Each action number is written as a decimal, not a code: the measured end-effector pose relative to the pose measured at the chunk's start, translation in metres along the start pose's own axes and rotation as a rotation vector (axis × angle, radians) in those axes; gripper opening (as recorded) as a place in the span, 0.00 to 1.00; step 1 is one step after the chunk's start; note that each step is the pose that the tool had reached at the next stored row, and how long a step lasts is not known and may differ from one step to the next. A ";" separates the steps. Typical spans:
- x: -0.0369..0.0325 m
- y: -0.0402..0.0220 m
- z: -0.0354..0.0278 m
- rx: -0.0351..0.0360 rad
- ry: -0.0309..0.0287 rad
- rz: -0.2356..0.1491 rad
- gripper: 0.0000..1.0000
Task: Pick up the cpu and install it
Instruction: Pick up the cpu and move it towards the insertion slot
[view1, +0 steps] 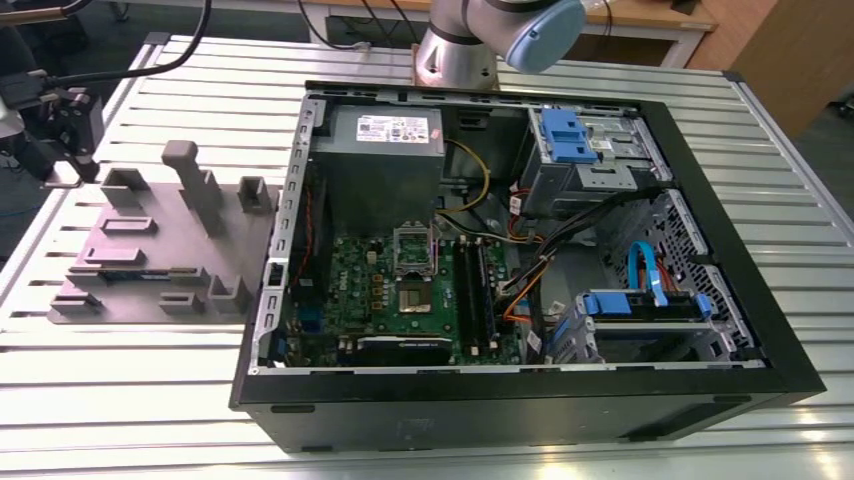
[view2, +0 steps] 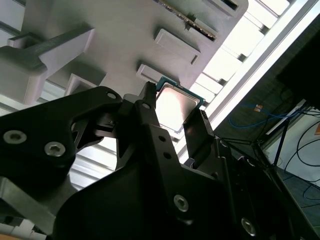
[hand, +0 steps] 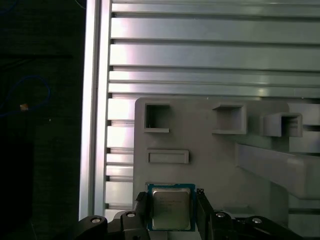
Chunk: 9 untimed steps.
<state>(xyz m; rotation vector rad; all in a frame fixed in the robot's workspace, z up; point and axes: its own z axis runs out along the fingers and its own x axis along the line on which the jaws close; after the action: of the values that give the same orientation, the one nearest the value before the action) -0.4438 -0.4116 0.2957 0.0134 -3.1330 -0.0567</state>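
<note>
cpu (hand: 171, 209) in claw (hand: 171, 200) at grey tray (hand: 225, 165)

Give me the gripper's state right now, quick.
Gripper: closed on the small flat square cpu with a shiny silver-grey metal top, clamped between its two fingers.

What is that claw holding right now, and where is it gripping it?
The gripper holds the cpu by two opposite side edges, one finger against each, over the grey holder block. Its shiny metal top is uncovered.
</note>
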 end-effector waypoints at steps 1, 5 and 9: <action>0.0000 0.0000 -0.0003 0.0000 0.0000 0.000 0.47; 0.0000 0.0001 -0.0016 0.0000 0.0001 0.000 0.47; 0.0000 0.0001 -0.0034 0.0000 0.0001 0.001 0.47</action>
<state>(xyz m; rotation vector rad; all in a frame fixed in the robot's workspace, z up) -0.4438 -0.4116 0.2990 0.0123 -3.1329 -0.0566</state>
